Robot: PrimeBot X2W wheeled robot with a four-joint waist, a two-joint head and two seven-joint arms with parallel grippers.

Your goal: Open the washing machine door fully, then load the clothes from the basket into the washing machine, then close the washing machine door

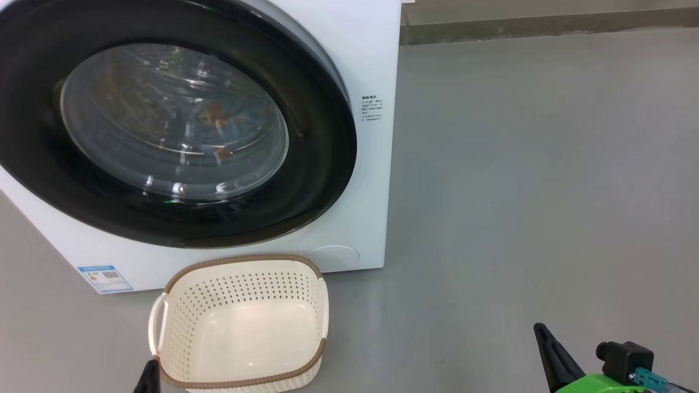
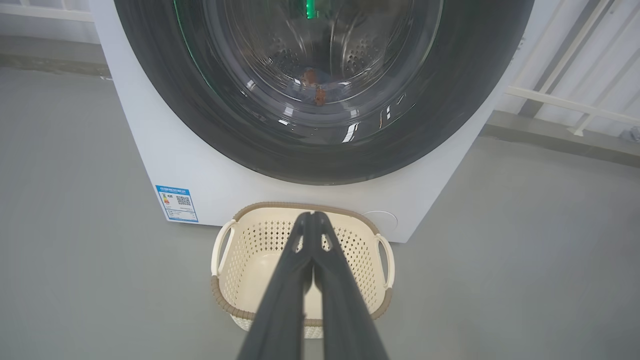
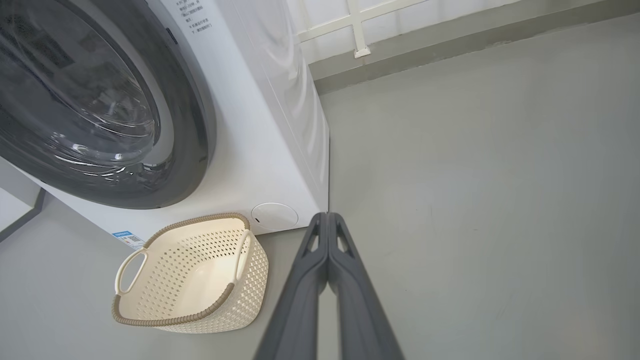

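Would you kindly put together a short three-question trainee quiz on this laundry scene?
1. True or false: the basket is empty.
2. Where are the clothes? A) in the basket B) behind the closed washing machine door C) held in a claw
3. Fill in: the left claw and the right claw are both ____.
Key: 1 true; 2 B; 3 shut.

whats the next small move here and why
Probably just stop; the job looks done. The door sits shut against the washing machine, clothes show behind its glass, the basket is empty, and the left gripper and right gripper have jaws closed on nothing.
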